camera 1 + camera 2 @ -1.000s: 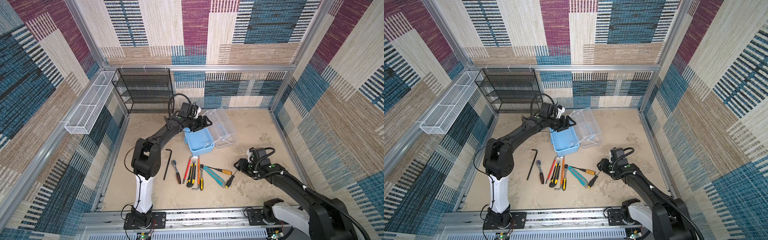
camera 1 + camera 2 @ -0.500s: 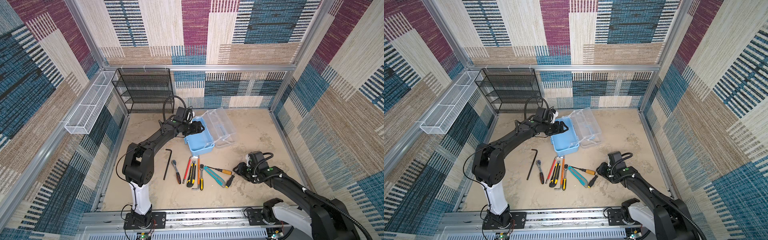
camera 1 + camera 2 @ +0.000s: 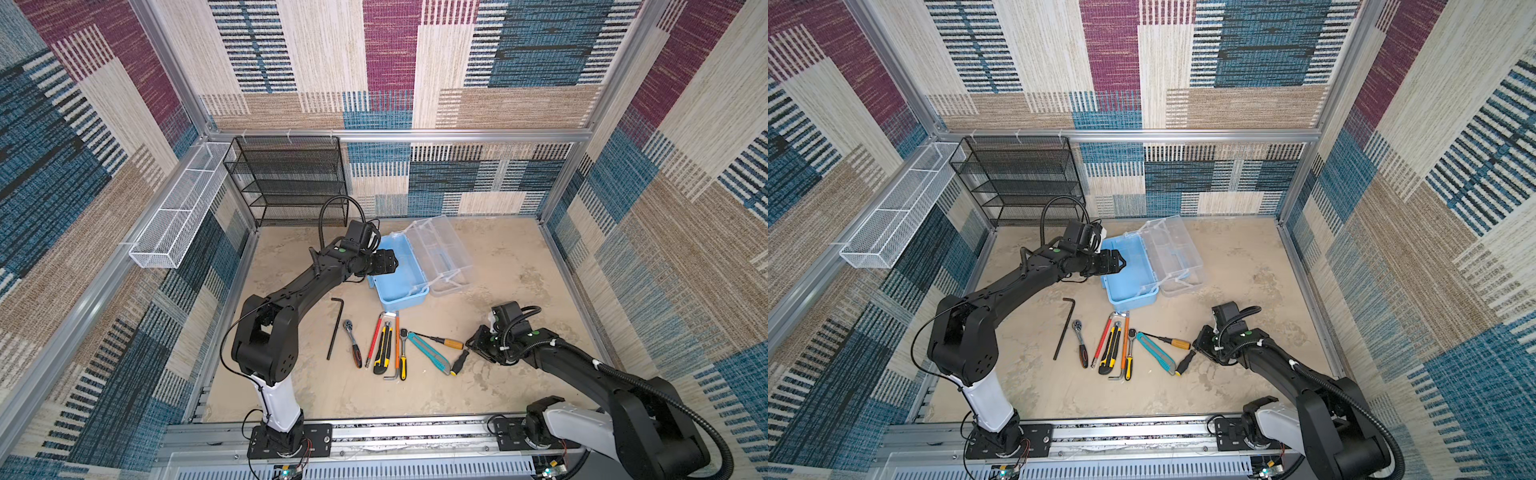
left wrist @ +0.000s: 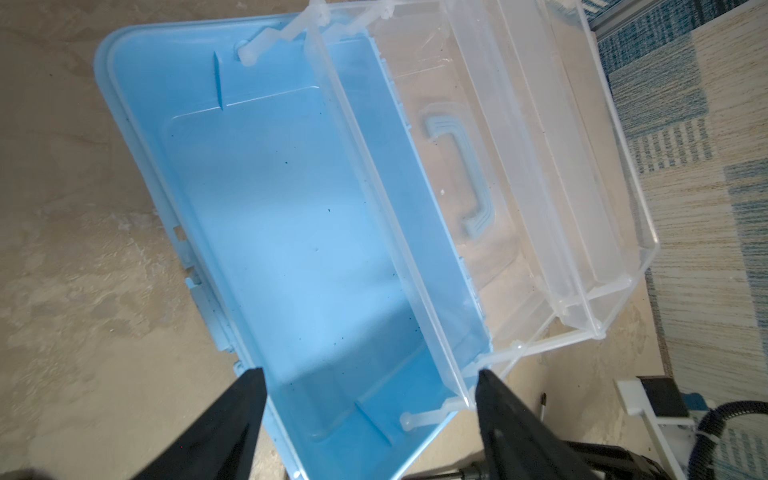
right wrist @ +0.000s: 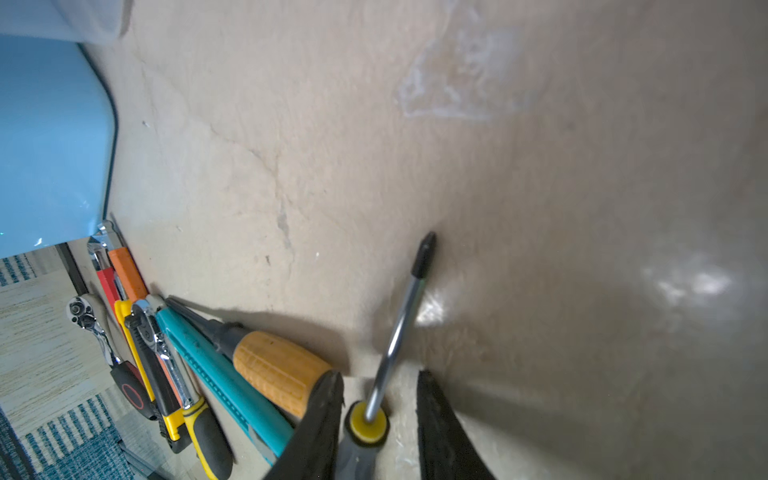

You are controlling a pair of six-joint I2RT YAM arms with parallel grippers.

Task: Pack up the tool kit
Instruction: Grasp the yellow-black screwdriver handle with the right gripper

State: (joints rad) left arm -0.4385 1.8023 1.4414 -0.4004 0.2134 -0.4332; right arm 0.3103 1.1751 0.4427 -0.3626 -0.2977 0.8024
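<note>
**Inspector:** Since the earlier frames, the right gripper [image 5: 379, 374] has been brought in over the small screwdriver [image 5: 401, 316] and its jaws markedly narrowed. The left gripper [image 4: 368, 370] has been shifted clearly leftward and toward the front, over the box's left side.

**Reviewer:** Is a grip recorded?

**Inspector:** Not yet. The fingers [image 5: 320, 419] are seen on either side of the handle's yellow collar, with a gap left at one side. The tool is straddled, not clamped. It is lying on the floor [image 5: 540, 187], just beside the orange-handled screwdriver [image 5: 278, 370] and the teal knife [image 5: 224, 374].

**Reviewer:** And the left?

**Inspector:** Its jaws are held wide, with nothing between them. Beneath them the light-blue box [image 4: 270, 208] is seen, no tool in it, its clear lid [image 4: 540, 166] folded back alongside.

**Reviewer:** What is meant for the task?

**Inspector:** Packing is judged barely begun, since the row of tools [image 3: 384, 345] is lying just in front of the box. A first pick is judged imminent. Closure should be completed before any lift, as the round handle could be rolled aside.
</note>
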